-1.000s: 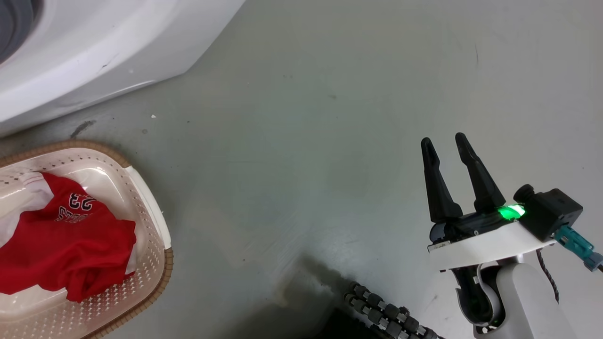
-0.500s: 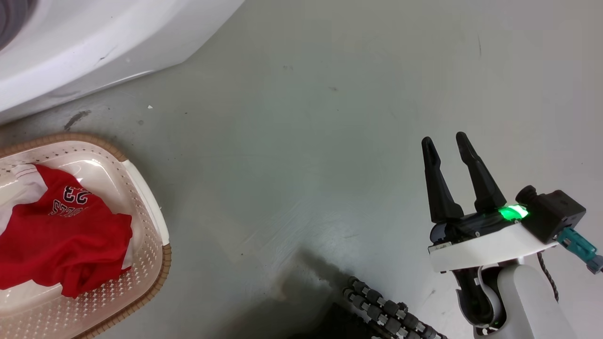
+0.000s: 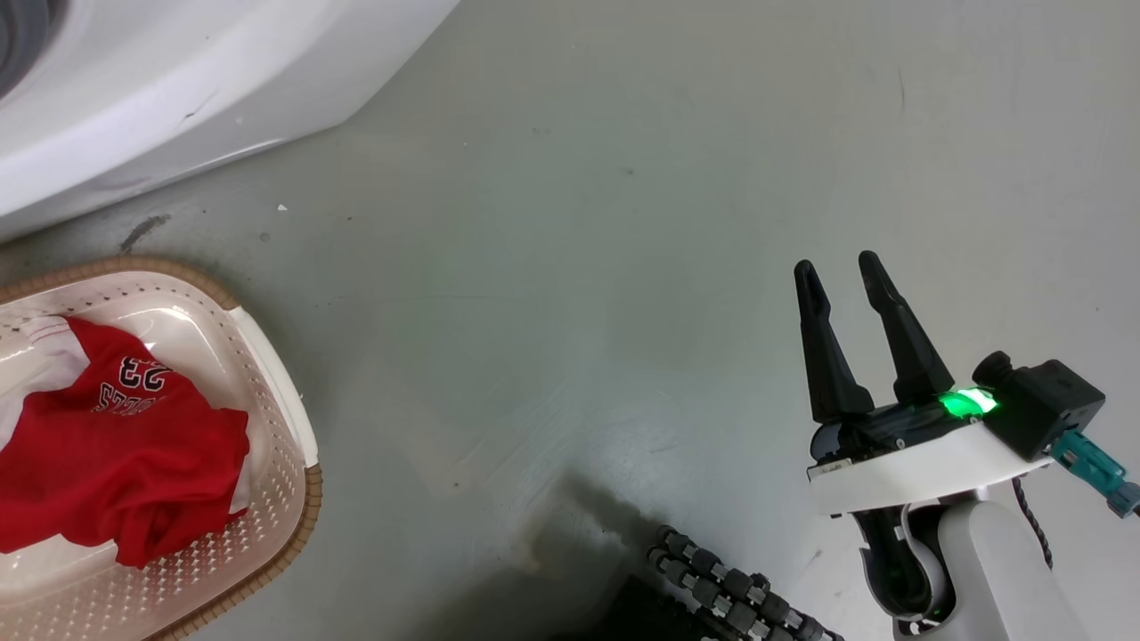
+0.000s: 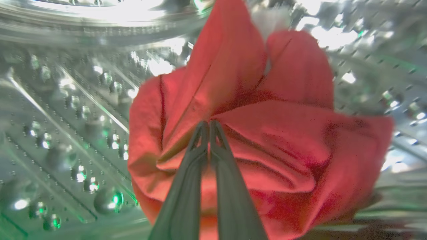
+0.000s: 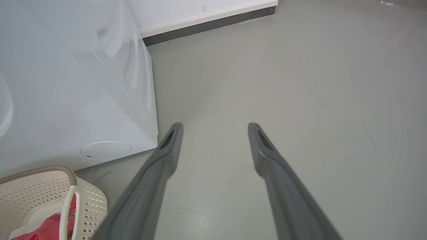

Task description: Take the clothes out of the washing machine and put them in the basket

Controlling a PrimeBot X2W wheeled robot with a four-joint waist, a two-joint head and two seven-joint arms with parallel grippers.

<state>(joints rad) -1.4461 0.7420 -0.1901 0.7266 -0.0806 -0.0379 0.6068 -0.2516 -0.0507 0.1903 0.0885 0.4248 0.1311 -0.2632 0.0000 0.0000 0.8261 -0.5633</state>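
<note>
**A:** While the left tool is pressed together on a fold of the red garment inside the steel drum, what would make the pull go well?

**B:** I'd draw straight back out of the drum, slowly, so the loose folds trail behind and don't catch on the perforations. The pinch sits mid-bundle, and in the left wrist view most of the cloth bulges toward four o'clock.

**A:** And the materials?

**B:** Soft matte jersey, creased into deep pleats, against a hard, glossy, dimpled wall.

**A:** Where does it go?

**B:** The basket, at eight o'clock in the head view. It is cream perforated plastic with a brown woven-look rim, and it holds a red jersey printed 23. The smooth white shell of the washing machine is at eleven o'clock.

**A:** The right tool?

**B:** Spread and empty, at four o'clock above the grey floor.
</note>
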